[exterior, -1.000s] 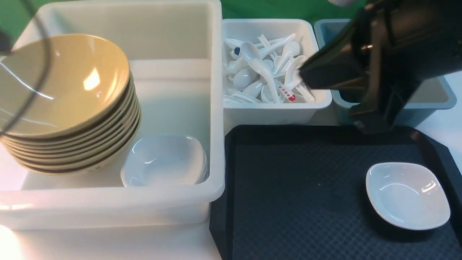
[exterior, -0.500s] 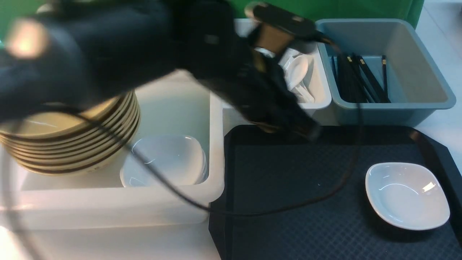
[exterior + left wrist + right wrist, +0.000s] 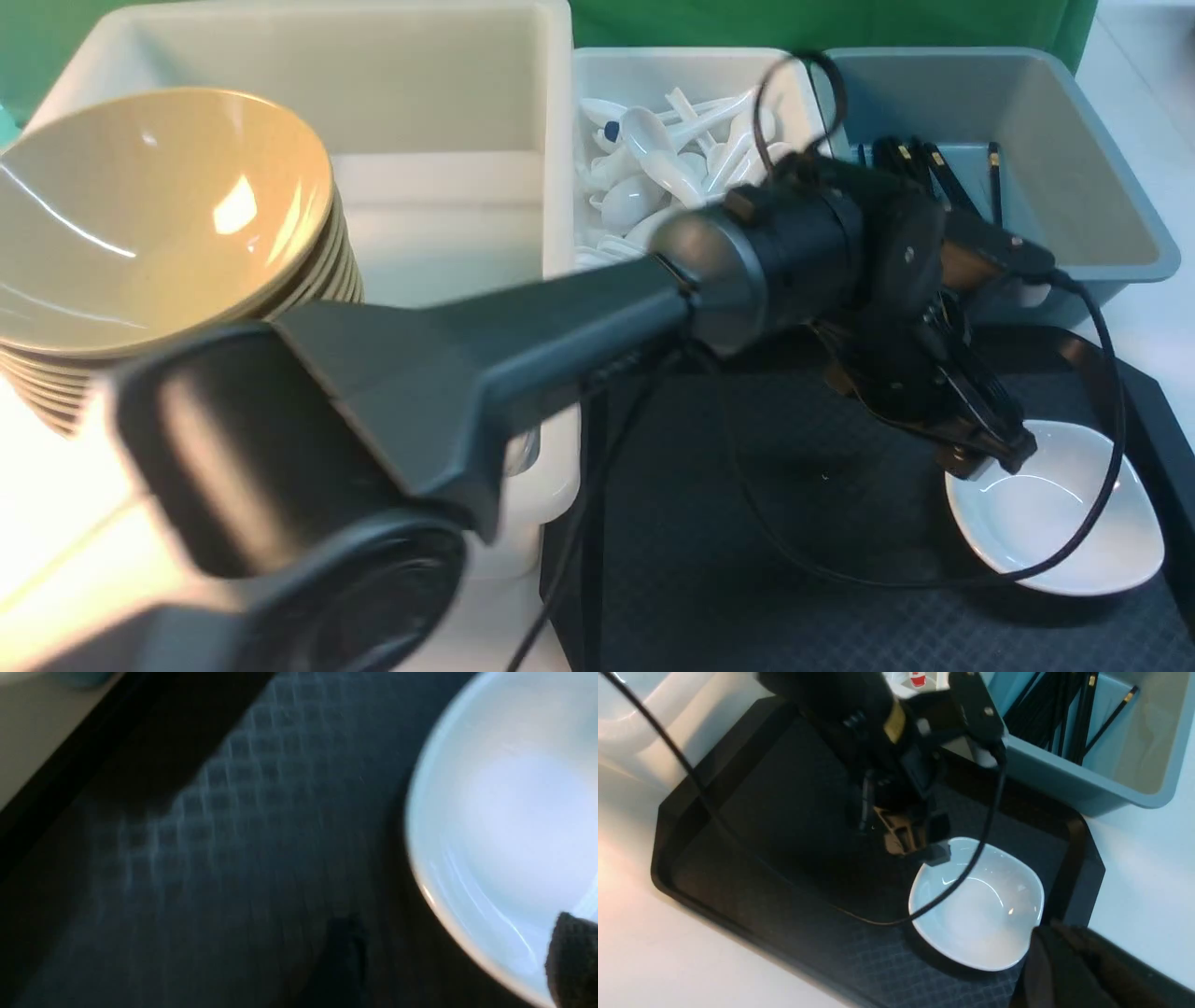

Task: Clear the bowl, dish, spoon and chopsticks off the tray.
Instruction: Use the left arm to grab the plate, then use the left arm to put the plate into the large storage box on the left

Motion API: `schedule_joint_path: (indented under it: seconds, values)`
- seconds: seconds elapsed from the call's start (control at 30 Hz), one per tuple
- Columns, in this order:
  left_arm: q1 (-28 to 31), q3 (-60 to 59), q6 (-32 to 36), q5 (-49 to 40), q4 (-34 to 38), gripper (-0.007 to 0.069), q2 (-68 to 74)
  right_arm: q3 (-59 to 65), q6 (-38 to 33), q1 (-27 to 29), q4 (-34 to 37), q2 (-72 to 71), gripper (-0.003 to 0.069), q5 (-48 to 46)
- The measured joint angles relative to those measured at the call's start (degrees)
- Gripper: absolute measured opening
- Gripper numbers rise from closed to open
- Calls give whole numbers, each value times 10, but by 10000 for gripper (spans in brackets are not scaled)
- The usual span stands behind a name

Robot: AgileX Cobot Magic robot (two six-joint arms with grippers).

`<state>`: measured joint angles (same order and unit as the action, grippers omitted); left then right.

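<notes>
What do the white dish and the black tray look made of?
The dish is glossy white with sharp highlights and a smooth thin rim: glazed ceramic or melamine, can't tell which. The tray is matte black with a moulded diamond texture and raised rim: probably plastic.

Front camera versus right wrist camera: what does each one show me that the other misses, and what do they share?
Front only: the stack of tan bowls and nearly all of the white spoon pile. Right wrist only: the tray's near rim with the table beside it. Both: the white dish on the tray, the left gripper at its rim, and black chopsticks in the grey-blue tub.
</notes>
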<state>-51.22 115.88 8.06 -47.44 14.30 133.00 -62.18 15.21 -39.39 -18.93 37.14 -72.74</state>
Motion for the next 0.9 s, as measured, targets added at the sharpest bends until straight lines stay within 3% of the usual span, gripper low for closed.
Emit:
schedule_joint_path:
  seconds: [0.2, 0.27, 0.4, 0.43, 0.6, 0.73, 0.9]
  values:
    - [-13, 39, -10, 36, 5, 512, 52, 0, -14, 0, 1, 0, 36, 0]
    - [-22, 46, -11, 43, 5, 430, 63, 1, -17, 0, 1, 0, 36, 0]
    - [-40, 52, -7, 53, 15, 115, 67, 1, -21, 0, 2, 0, 36, 0]
    - [-41, 55, -4, 56, 22, 77, 63, 1, -22, 0, 2, 0, 36, 0]
    - [-39, 57, 5, 28, 14, 23, 33, 1, -30, 0, 3, 0, 36, 0]
    - [-2, 50, 11, -45, -37, 4, -44, -4, -51, 0, 6, 16, 36, 1]
    - [76, 46, 12, -131, -104, 2, -229, -51, -152, 0, 101, 118, 37, 39]
